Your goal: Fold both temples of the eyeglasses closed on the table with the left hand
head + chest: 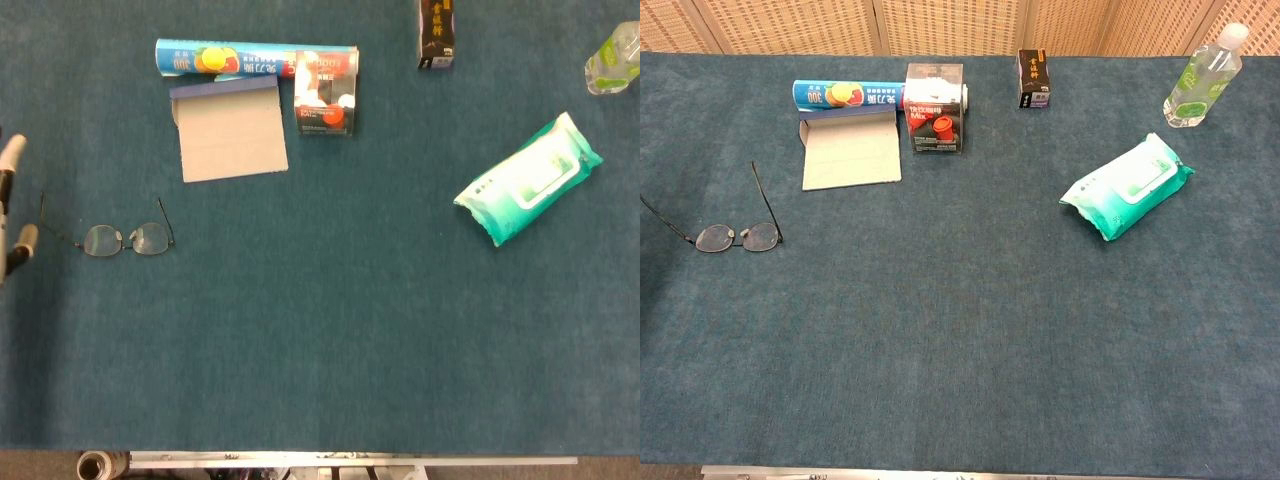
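Just right of the left hand [12,215], whose grip I cannot tell, lie eyeglasses [118,239] with temples unfolded.

Left hand [10,215] mostly cut off by head view's left edge, grip unclear; bottle [612,60] and dark box [437,32] cropped too.

Taking the grey notepad [231,132] as landmark, there is one such pad. One printed tube [225,57] lies just behind it, and one small box with a red spot [325,93] stands just to its right. One pair of eyeglasses [112,237] lies in front of it, to the left. One dark carton [437,34] stands far to its right at the back, one clear bottle [1203,78] farther right still, and one green wipes pack [528,180] lies to its right, nearer the front.
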`<state>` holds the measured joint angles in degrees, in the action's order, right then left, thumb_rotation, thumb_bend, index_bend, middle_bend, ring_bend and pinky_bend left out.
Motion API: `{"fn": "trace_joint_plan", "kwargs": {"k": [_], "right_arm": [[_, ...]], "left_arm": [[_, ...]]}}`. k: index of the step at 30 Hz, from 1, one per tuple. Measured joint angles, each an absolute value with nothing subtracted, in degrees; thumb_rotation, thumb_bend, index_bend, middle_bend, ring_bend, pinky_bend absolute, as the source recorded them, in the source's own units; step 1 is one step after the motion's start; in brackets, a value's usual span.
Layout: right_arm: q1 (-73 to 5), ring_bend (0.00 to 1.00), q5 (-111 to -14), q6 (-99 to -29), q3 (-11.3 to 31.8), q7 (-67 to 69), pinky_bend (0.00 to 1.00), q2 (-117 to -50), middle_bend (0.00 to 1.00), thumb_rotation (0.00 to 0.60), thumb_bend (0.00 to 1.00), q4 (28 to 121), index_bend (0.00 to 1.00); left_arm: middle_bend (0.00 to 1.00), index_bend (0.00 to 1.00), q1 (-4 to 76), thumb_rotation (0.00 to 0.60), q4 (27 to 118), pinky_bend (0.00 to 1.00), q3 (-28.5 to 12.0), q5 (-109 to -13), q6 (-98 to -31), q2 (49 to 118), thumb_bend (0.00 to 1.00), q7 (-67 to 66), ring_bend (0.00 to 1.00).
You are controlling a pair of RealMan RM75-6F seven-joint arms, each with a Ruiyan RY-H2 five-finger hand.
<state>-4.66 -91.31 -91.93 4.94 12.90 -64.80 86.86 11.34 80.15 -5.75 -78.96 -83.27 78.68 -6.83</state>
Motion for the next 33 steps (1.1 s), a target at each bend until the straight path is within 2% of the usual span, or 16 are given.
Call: {"fn": "trace_joint_plan", "kwargs": {"k": [11, 33], "right_arm": [[-4.68, 0.32, -90.76, -91.8, 5.23, 13.32, 0.25, -64.66, 0.54, 0.6, 0.28, 86.75, 0.68], [-4.56, 0.32, -90.76, -92.05, 5.32, 13.8, 0.25, -64.42, 0.54, 0.6, 0.28, 86.81, 0.68]], "left_arm": [[0.0, 0.0, 14.17, 0.6, 74.49, 0.09, -9.67, -75.66, -81.03, 82.07, 0.26, -8.89, 0.0], [0.0, 0.0, 17.58, 0.6, 76.47, 0.09, -9.26, -77.3, -78.72, 86.59, 0.26, -11.51, 0.0]]}}
